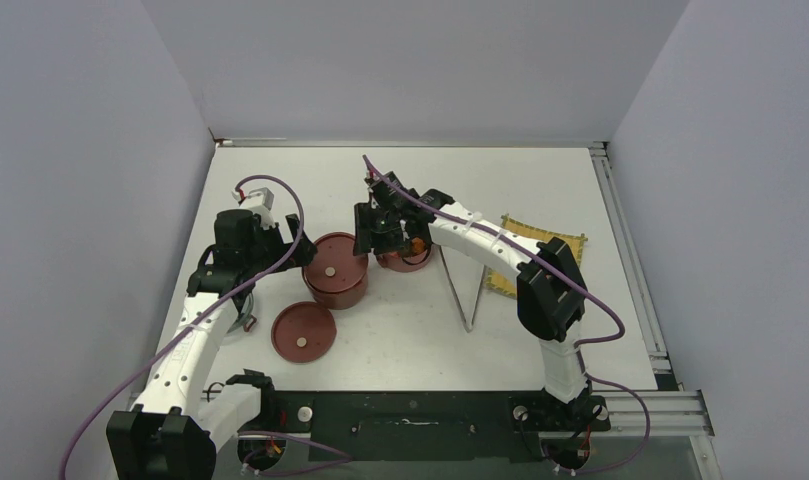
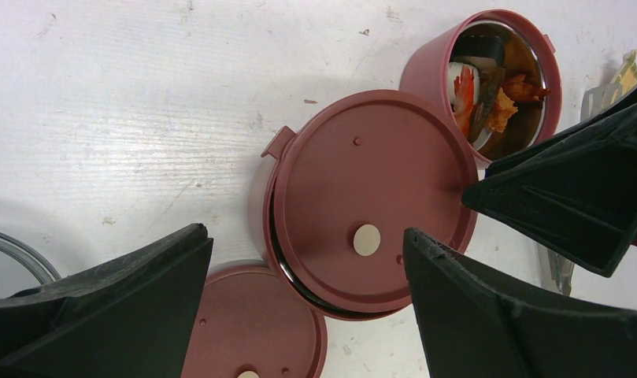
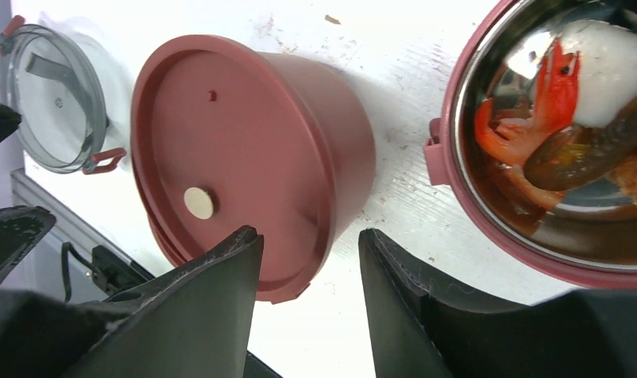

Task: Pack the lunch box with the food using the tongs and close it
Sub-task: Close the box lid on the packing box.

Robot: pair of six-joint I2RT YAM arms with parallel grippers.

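Your left gripper (image 2: 307, 235) and right gripper (image 3: 307, 235) gape empty. Loose lid (image 2: 252, 331) beside left jaws: likely light, stiff, slick; pinch its rim.

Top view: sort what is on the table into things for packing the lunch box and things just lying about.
For the job: dark-red round bowl with its lid on; open dark-red steel-lined bowl holding red, orange and white food; loose flat dark-red round lid; long silver metal tongs.
Lying about: yellow square woven mat; clear round lid-like piece with a red clip.
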